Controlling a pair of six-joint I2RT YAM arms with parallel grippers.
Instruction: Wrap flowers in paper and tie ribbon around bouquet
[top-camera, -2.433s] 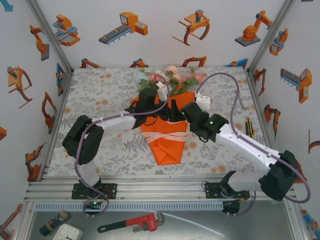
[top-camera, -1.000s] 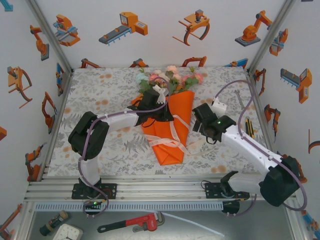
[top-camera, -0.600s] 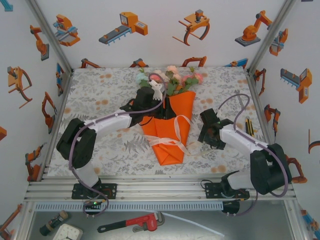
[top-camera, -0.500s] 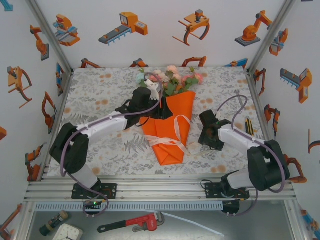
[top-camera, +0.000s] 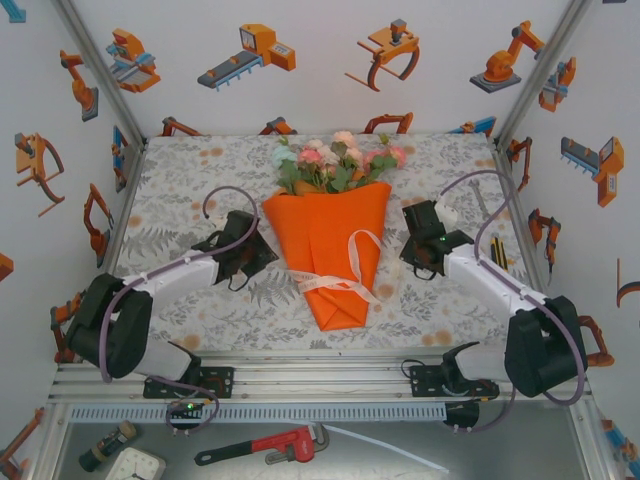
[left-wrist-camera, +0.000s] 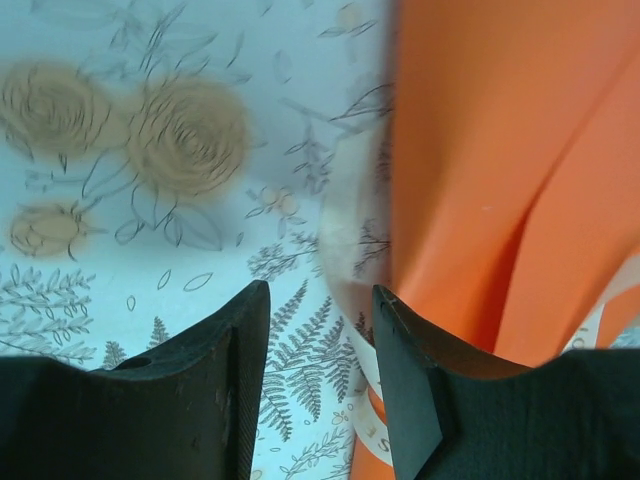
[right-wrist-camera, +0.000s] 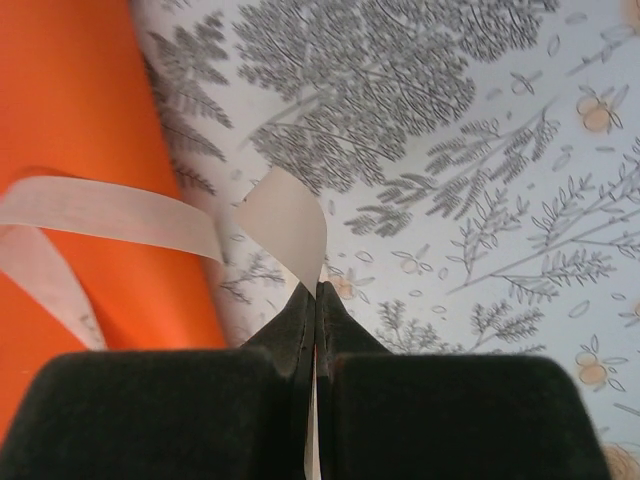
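Bouquet (top-camera: 328, 255): orange paper cone lying mid-cloth, its point towards the arm bases. Pink, peach and mint flowers (top-camera: 335, 160) stand out at the far end.
Ribbon (right-wrist-camera: 110, 212): cream, looped across the lower cone.
Right gripper (right-wrist-camera: 315, 288): pinched tight on a ribbon tail, just right of the cone.
Left gripper (left-wrist-camera: 320, 292): fingers partly apart, nothing between them, just left of the cone over the floral cloth (top-camera: 190, 190).

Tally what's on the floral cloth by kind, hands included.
paper cone: 1
flower bunch: 1
ribbon: 1
hands: 2 (left hand open, right hand shut on the ribbon)
wrench: 1
yellow-black tools: 2
Total: 8
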